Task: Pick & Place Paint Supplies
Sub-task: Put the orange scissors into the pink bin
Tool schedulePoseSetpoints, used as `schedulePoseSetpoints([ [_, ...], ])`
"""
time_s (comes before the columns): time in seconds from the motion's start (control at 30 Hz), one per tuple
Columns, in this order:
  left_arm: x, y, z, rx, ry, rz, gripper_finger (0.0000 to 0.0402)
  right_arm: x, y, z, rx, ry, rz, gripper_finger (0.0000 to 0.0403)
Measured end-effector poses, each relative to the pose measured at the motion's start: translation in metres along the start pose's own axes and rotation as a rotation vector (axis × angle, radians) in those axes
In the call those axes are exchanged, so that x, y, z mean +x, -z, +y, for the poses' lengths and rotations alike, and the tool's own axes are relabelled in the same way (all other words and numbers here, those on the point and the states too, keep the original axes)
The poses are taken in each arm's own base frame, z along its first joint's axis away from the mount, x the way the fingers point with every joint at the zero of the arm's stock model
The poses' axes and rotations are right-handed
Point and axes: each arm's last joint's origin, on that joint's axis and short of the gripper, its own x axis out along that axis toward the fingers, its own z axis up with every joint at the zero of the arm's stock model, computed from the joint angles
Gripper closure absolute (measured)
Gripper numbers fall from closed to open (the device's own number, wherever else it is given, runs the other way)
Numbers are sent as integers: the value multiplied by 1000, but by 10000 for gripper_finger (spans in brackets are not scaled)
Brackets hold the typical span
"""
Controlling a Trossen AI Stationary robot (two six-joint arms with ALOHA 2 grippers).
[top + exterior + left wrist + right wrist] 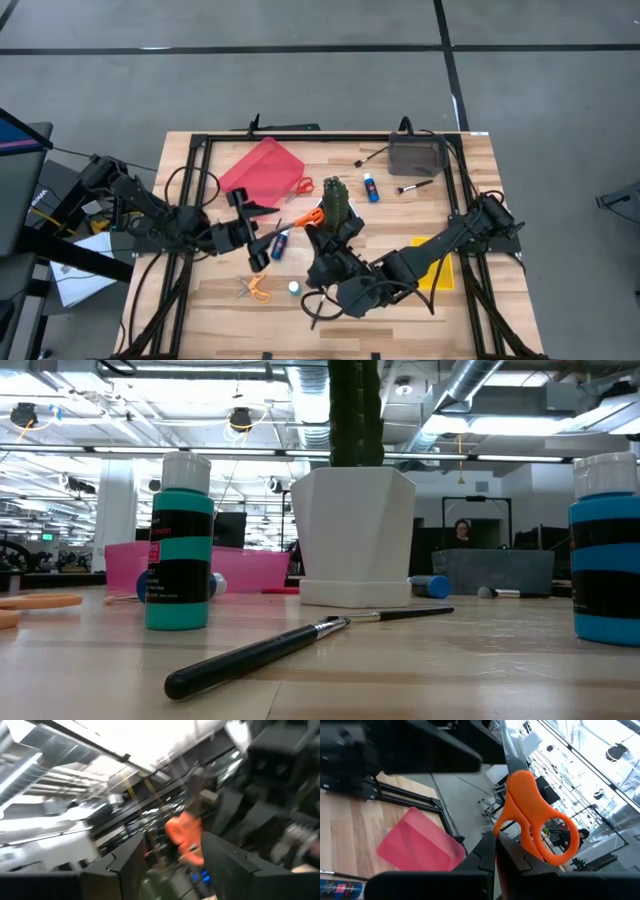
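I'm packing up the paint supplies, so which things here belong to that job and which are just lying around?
Job: blue paint bottle; teal paint bottle; paintbrush.
Lying about: cactus; yellow sheet.

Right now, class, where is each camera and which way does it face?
High: above table, looking down; left arm, right arm show.
Low: table level, facing cactus pot, paint bottle, paintbrush; no arm.
Left wrist: past open left gripper toward orange scissors.
Right wrist: right gripper shut on those scissors.
High and wrist views share the scissors.
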Motion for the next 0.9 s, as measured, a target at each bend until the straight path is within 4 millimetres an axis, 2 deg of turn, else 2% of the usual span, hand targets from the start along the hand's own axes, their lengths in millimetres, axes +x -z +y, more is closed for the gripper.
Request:
schedulePoseSetpoints([
  [0.3,1,0,1,-85,32,-41,211,12,3,-3,-5,19,25,403],
  [0.53,2,-1,6,-246,-5,-67,215,16,4,-4,-9,26,33,403],
  [0.9,12,12,23,-408,-34,-82,229,21,5,-5,-4,34,42,403],
])
